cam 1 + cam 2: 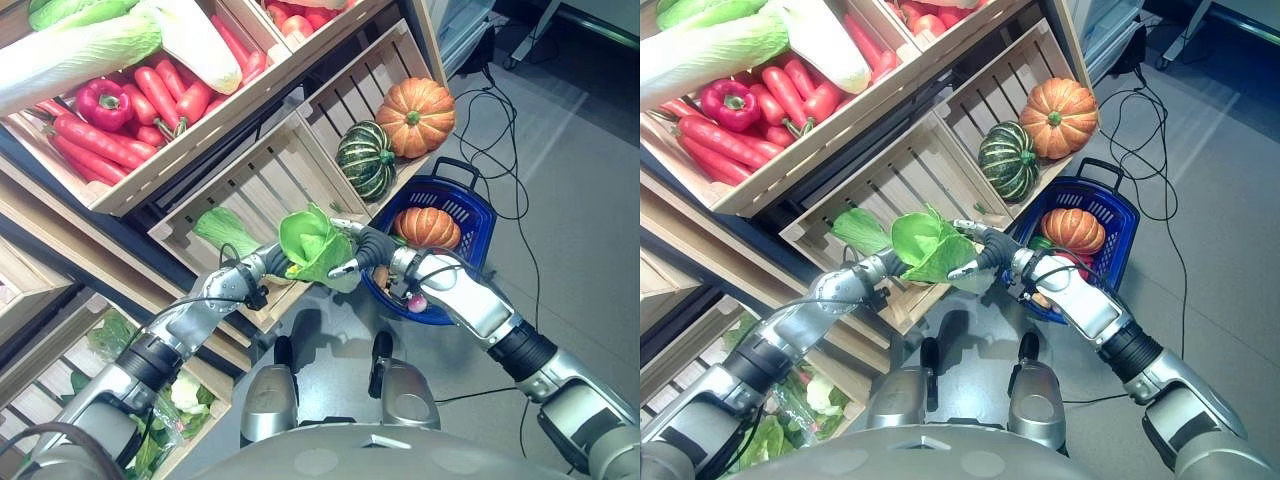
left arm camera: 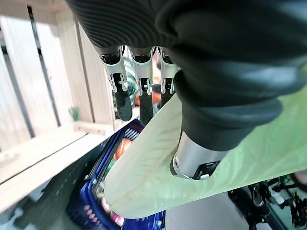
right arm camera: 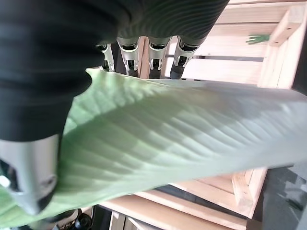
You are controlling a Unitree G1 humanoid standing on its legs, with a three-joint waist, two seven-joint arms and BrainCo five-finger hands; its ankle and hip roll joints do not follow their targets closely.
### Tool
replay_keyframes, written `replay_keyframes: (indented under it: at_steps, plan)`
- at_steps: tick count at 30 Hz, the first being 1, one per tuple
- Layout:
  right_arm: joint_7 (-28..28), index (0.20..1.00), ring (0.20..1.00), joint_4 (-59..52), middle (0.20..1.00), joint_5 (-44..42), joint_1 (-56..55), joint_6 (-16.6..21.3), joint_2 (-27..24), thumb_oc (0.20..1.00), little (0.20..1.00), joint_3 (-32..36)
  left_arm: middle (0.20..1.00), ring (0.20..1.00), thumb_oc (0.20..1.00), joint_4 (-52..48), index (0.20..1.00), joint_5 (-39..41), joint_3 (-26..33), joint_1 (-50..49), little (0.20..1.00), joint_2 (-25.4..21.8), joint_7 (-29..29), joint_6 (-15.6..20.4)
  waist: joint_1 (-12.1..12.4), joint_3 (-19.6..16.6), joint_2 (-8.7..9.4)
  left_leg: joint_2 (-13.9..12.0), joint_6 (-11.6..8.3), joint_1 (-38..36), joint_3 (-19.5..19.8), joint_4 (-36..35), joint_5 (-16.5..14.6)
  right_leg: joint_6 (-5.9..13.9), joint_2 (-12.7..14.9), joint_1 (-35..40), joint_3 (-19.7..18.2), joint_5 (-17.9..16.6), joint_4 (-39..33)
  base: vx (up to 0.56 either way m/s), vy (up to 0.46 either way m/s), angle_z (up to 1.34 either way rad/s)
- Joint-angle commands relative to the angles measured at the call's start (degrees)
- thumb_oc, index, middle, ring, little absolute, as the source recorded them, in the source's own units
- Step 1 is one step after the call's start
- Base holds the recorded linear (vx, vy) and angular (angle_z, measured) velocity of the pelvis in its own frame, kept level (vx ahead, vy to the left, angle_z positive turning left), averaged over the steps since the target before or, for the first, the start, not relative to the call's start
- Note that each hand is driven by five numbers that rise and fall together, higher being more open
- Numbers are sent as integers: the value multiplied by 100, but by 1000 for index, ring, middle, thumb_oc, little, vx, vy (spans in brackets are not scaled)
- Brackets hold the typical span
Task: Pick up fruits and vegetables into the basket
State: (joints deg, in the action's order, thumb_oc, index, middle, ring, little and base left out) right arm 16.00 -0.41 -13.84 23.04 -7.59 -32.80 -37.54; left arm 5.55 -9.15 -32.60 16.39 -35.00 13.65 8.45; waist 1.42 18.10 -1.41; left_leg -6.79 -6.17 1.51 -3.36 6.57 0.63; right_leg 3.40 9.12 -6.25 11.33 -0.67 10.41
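Lettuce [image 1: 312,243], pale green and leafy, sits between both hands in front of the wooden crates [image 1: 262,183], just left of the blue basket [image 1: 470,205] on the floor. Left hand [image 1: 268,263] grips its near side with fingers [image 2: 139,91] and thumb curled round the leaf; right hand [image 1: 367,252] is open at the other side, fingers [image 3: 152,55] spread over the leaf. An orange pumpkin [image 1: 427,227] lies in the basket. Another orange pumpkin [image 1: 415,116] and a striped green squash [image 1: 366,158] rest in the crate above it
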Motion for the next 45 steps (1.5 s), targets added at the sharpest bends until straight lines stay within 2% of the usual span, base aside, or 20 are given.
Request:
replay_keyframes:
  at_steps: [1,5,6,7,8,9,10,11,13,19,23,27,28,30,31,34,37,41,42,45]
  plan:
    - [351,1000,1000,-580,1000,28,423,317,415,1000,1000,-481,200,200,200,-316,200,160,-427,600,200,250,223,9,29,-78,227,-23,195,-5,-117,260,-574,535,334,588,-254,512,-185,0,0,0]
    - [322,1000,1000,-451,1000,449,559,467,479,1000,1000,-611,200,200,200,-165,200,388,-555,627,200,335,662,-549,35,-107,216,-24,193,-28,-107,245,-566,538,334,598,-266,514,-185,0,0,0]
    - [324,1000,1000,-442,1000,486,568,480,480,1000,1000,-617,200,200,200,-164,200,388,-555,631,200,343,692,-576,34,-106,213,-25,193,-29,-106,244,-566,537,333,598,-266,515,-184,0,0,0]
    - [158,840,840,-427,840,1045,683,616,443,840,840,-671,200,200,200,-48,200,622,-657,650,200,429,1124,-1176,17,-130,202,-22,192,-46,-100,237,-567,550,339,601,-278,515,-179,0,0,0]
    - [124,840,840,-426,840,1115,696,624,434,840,840,-675,200,200,200,-41,200,613,-660,650,200,443,1172,-1234,15,-133,199,-22,192,-49,-101,236,-569,551,340,602,-279,516,-178,0,0,0]
    - [74,558,558,-429,558,1310,787,555,398,558,558,-695,200,200,200,2,200,686,-711,642,200,467,1253,-1427,-8,-150,186,-25,193,-70,-106,225,-569,555,338,604,-300,514,-183,0,0,0]
    - [81,354,354,-425,354,1359,825,516,386,354,354,-711,200,200,200,40,200,731,-730,634,200,485,1257,-1493,-19,-157,182,-27,193,-82,-112,219,-570,555,335,608,-311,515,-187,0,0,0]
    - [84,200,200,-421,200,1400,865,459,372,200,200,-726,200,200,200,99,200,777,-732,634,200,518,1282,-1612,-28,-164,176,-29,197,-100,-117,208,-573,556,332,611,-324,514,-190,0,0,0]
    - [131,200,200,-387,200,1524,926,348,367,200,200,-743,200,200,200,188,200,820,-725,632,200,577,1345,-1921,-44,-190,172,-32,201,-123,-125,200,-582,557,331,615,-347,520,-193,0,0,0]
    - [32,200,200,-208,200,1163,956,51,474,200,200,-753,200,200,200,414,200,720,-648,629,200,689,1342,-2089,-24,-242,184,-36,198,-167,-132,172,-596,561,330,635,-362,522,-209,0,0,0]
    - [-160,200,200,-136,200,864,861,103,562,200,200,-689,200,200,200,405,200,657,-598,595,200,716,1341,-2167,-11,-268,185,-52,191,-191,-139,151,-589,559,331,655,-347,520,-224,0,0,0]
    - [-249,200,200,-256,200,632,696,148,596,200,200,-520,200,200,200,390,200,652,-507,540,200,778,1285,-2354,-31,-256,175,-70,178,-213,-139,122,-565,561,330,664,-334,500,-241,0,0,0]
    - [-348,200,200,-440,200,509,555,128,599,200,200,-350,200,200,200,418,200,700,-460,449,200,807,1175,-2506,-55,-271,174,-77,177,-216,-144,106,-558,572,335,649,-329,491,-233,0,0,0]
    - [-386,200,200,-581,200,396,494,106,559,200,200,-199,533,533,533,455,533,798,-433,361,533,822,1052,-2590,-66,-280,174,-84,175,-225,-146,95,-553,575,332,648,-321,485,-230,0,0,0]
    - [-449,200,200,-771,200,252,434,38,521,200,200,6,1000,1000,1000,545,1000,939,-370,236,1000,864,892,-2704,-76,-282,175,-98,175,-231,-157,88,-553,576,333,641,-308,485,-221,0,0,0]
    - [-572,200,200,-1061,200,67,404,-77,459,200,200,412,1000,1000,1000,836,1000,1272,-225,-10,1000,927,721,-2786,-81,-274,182,-123,168,-220,-179,94,-551,562,318,616,-281,491,-194,-21,-45,-1]
    - [-836,200,200,-1530,200,-121,476,-308,325,200,200,934,1000,1000,1000,1329,1000,1430,-87,-361,1000,1003,453,-2704,-102,-246,199,-172,161,-181,-251,136,-564,526,299,570,-244,519,-142,-25,-31,0]
    - [-1066,200,200,-1876,200,-253,570,-517,188,200,200,1241,1000,1000,1000,1722,1000,1506,-53,-509,1000,1060,328,-2621,-116,-218,213,-202,158,-158,-302,171,-568,507,290,543,-230,528,-99,-19,-44,0]
    - [-1359,200,200,-2150,200,-398,669,-641,19,200,200,1548,1000,1000,1000,2050,1000,1613,23,-711,1000,1102,234,-2611,-159,-195,225,-233,154,-154,-349,183,-566,486,274,521,-219,539,-64,-6,-53,-1]
    - [-1617,200,200,-2370,200,-534,768,-778,-198,200,200,1886,1000,1000,1000,2413,1000,1675,124,-913,1000,1138,119,-2491,-195,-179,233,-267,148,-149,-407,188,-571,470,253,487,-225,556,-23,-8,-48,0]
